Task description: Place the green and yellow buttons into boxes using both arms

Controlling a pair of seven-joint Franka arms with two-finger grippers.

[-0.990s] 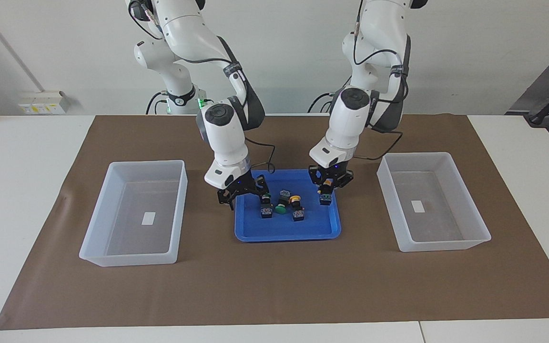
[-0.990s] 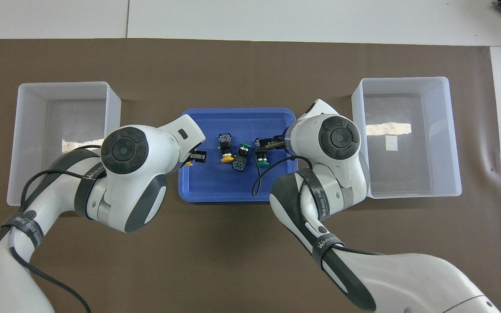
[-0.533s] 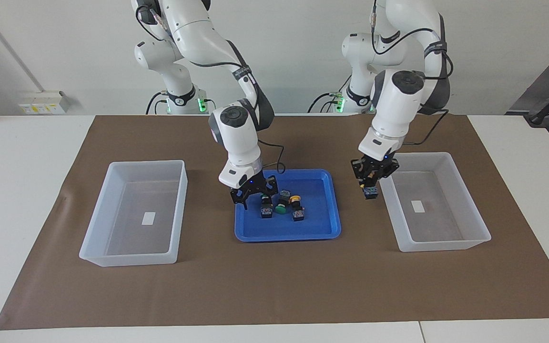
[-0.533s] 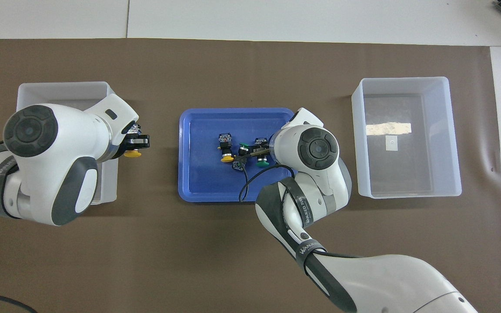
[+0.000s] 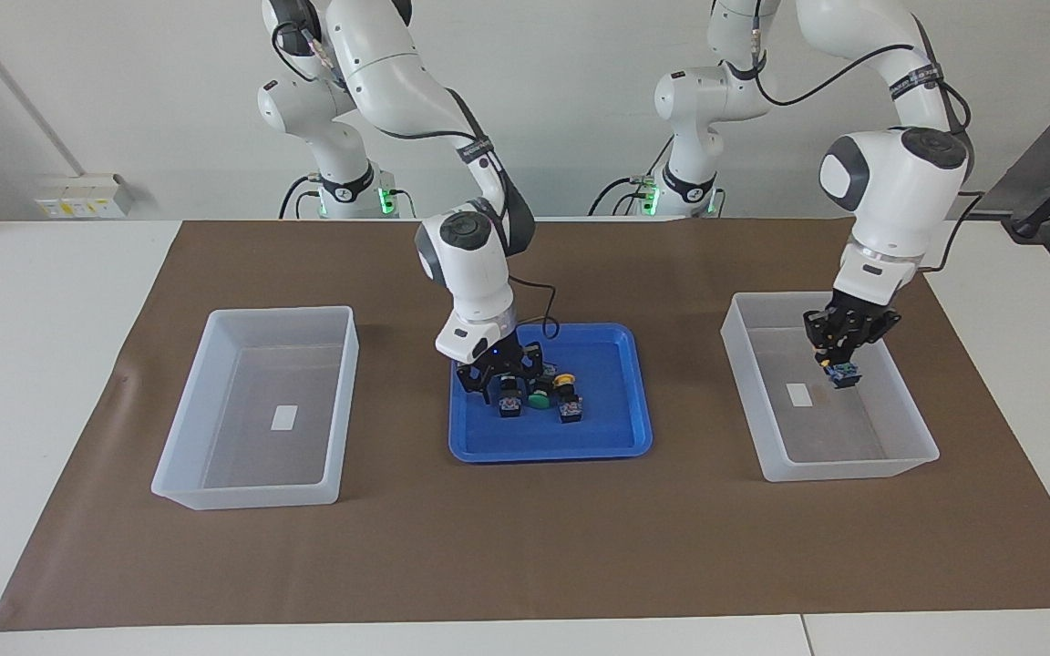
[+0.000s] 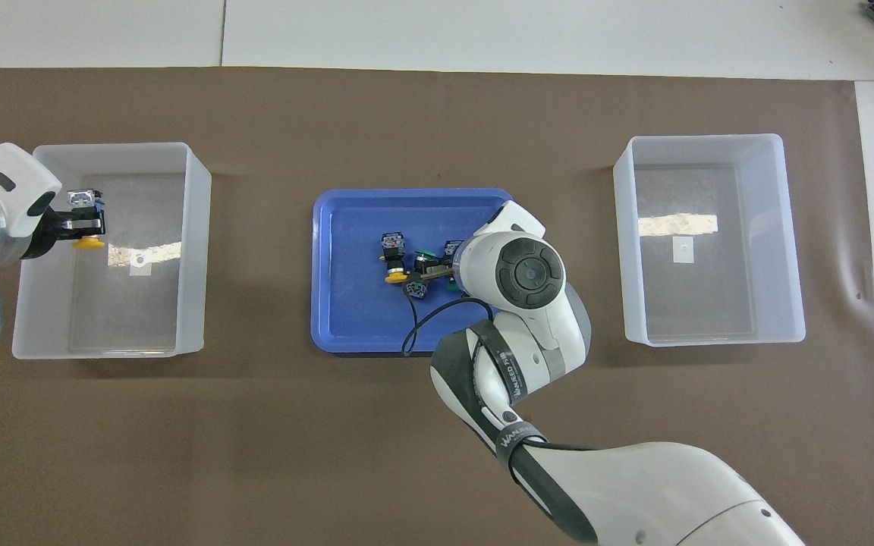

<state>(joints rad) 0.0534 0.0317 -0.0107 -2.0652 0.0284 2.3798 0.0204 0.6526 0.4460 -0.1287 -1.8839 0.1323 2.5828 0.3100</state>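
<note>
My left gripper [image 5: 839, 358] hangs inside the box [image 5: 853, 469] at the left arm's end, shut on a yellow button [image 5: 844, 372]. The overhead view shows that yellow button [image 6: 88, 241] in the left gripper [image 6: 79, 226] above the box floor [image 6: 111, 303]. My right gripper [image 5: 509, 381] is down in the blue tray [image 5: 552, 446], at a green button [image 5: 510, 404]. A second green button [image 5: 539, 397] and a yellow button [image 5: 566, 383] lie beside it. From overhead the right wrist [image 6: 528, 273] covers that gripper. The box [image 5: 252, 492] at the right arm's end holds only a label.
Both boxes and the blue tray [image 6: 346, 318] sit on a brown mat [image 5: 525, 547]. The white bases of my two arms, with green lights [image 5: 343, 182], stand at the robots' edge of the table. A black cable [image 6: 422, 326] loops from the right wrist over the tray.
The left arm lifted the yellow button out of the tray and carried it over to the box at its end. The right gripper slid further into the tray onto the green button, its jaws narrowing.
</note>
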